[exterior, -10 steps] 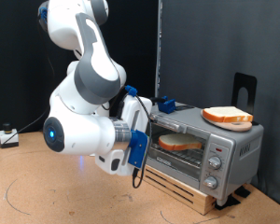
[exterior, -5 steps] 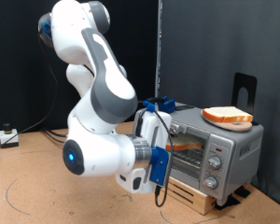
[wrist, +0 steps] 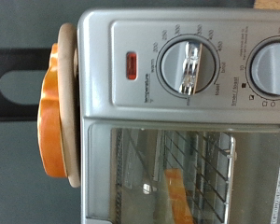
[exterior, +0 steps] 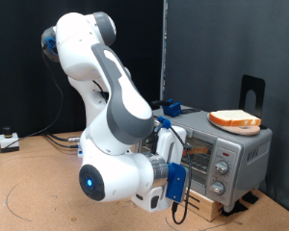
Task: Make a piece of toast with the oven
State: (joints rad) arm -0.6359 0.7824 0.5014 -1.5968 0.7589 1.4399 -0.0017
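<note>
Exterior view: arm (exterior: 120, 144) crowds the oven (exterior: 226, 154) front; jaws hidden.

The oven (exterior: 222, 154) has a brushed silver metal shell with a soft, satin sheen; in the wrist view its panel (wrist: 191, 70) looks smooth and matt grey. The knobs (wrist: 192, 67) on that panel are shiny chrome-like metal with ridged grips. The door (wrist: 191, 177) below the panel is clear glossy glass, with a thin wire rack (wrist: 201, 163) of bright metal behind it. On top of the oven sits a smooth beige dish (wrist: 50, 107), plastic-looking, and a slice (exterior: 235, 118) with a matt, porous face. Beneath the oven lies a pale bare-wood pallet (exterior: 204, 200). The arm (exterior: 106, 106) beside the oven is glossy white plastic.
</note>
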